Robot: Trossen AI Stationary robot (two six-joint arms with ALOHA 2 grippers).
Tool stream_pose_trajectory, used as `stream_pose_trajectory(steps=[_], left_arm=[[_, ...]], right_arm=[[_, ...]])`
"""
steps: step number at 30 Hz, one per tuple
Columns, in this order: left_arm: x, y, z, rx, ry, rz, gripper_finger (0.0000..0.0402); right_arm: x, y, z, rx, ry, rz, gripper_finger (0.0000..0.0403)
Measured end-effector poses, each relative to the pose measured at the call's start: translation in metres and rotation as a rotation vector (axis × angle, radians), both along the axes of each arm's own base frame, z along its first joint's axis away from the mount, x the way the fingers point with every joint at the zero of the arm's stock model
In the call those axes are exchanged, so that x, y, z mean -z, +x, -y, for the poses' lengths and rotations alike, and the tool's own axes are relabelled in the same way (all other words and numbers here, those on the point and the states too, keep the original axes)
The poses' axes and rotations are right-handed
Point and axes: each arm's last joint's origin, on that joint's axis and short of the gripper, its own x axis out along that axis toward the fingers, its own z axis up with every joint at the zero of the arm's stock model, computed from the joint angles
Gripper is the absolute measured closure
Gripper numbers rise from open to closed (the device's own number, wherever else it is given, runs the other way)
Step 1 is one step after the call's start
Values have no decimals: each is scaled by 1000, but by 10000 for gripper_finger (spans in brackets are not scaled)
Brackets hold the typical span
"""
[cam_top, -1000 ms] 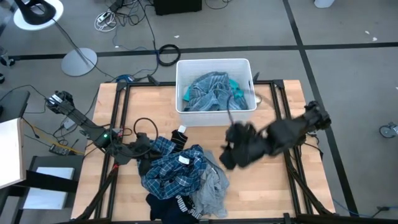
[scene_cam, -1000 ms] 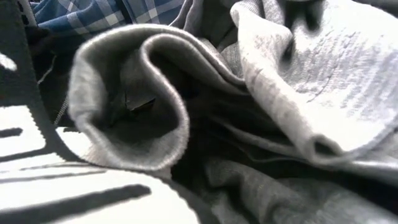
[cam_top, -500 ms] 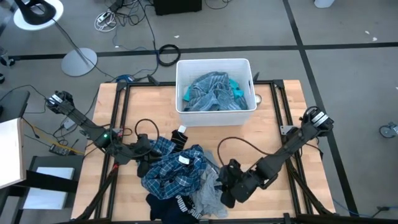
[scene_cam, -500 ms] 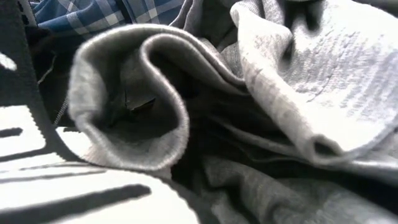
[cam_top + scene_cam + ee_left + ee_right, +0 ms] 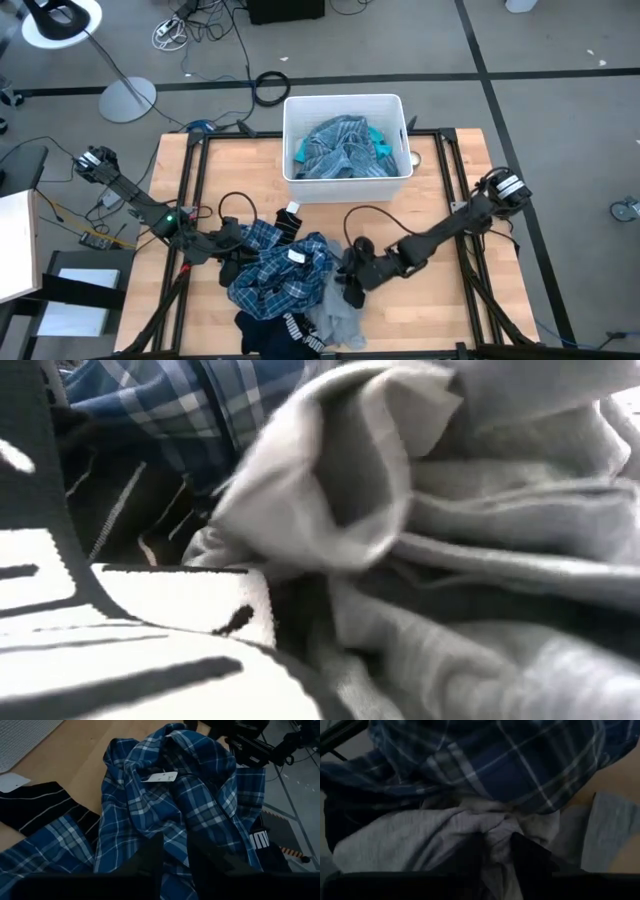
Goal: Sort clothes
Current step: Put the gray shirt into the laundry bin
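Observation:
A blue-and-white plaid shirt lies heaped on the wooden table's near half. A grey garment lies at its right and a navy item with white stripes at its near side. My right gripper is at the grey garment's far edge and closing on it. My left gripper is at the shirt's left edge, its fingers part open above the plaid cloth. Grey-blue striped pieces and a turquoise top lie in the white bin. My right gripper is closing on a bunched fold of the grey garment between its two fingers, just beside the plaid shirt's edge. The fingers come from the table's right, low over the table. The rest of the garment lies on the table. My left gripper hovers over the plaid shirt with nothing between its two fingers, near the shirt's left side. It comes from the table's left, slanting down. The shirt lies spread on the table beyond the fingers.
A black piece with a white tag lies between the bin and the pile. In the low view the grey cloth fills the foreground, with plaid and the navy stripes behind. Bare wood shows at the right in the high view.
My right gripper has swung from the table's right middle toward the near edge, then left to the grey garment beside the plaid shirt. In the low view the grey cloth's rolled fold has been pulled up and reshaped, uncovering more plaid and navy stripes.

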Motion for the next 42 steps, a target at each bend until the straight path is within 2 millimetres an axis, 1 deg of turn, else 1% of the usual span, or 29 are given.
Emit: stream_pose_trajectory(steps=[1,3,4,6,8,10,12,15,19,21,25,28,30,33,37,39,42], left_arm=[[0,0,0,0,0,0,312],[0,0,0,0,0,0,312],[0,0,0,0,0,0,312],[0,0,0,0,0,0,312],[0,0,0,0,1,0,312],[0,0,0,-3,2,1,312],[0,0,0,-12,8,4,312],[0,0,-1,-27,17,10,312],[-1,1,-3,-78,50,32,312],[-1,1,-4,-105,65,43,312],[-1,1,-5,-143,83,59,312],[-2,1,-6,-172,96,74,312],[-4,2,-6,-199,96,99,312],[-7,3,-7,-246,97,139,312],[-10,4,-8,-306,105,181,312],[-11,5,-8,-338,106,197,312],[-12,5,-9,-390,89,217,312]], right_arm=[[0,2,3,-3,7,-3,322],[0,5,9,-6,21,-10,373],[-1,6,11,-16,25,-23,386],[-10,11,14,-39,24,-26,391],[-28,17,16,-75,2,-34,396],[-50,21,18,-118,-52,-64,398],[-77,26,23,-149,-111,-87,399],[-126,30,34,-184,-188,-77,400],[-194,28,55,-137,-298,0,401],[-227,25,68,-116,-359,79,401],[-286,15,96,-94,-483,254,402],[-325,6,121,-55,-611,403,402],[-347,0,139,-10,-707,487,402],[-375,-9,168,114,-827,628,402],[-405,-23,208,300,-961,811,403],[-416,-32,227,393,-1009,903,403],[-427,-47,257,520,-1082,975,403]])
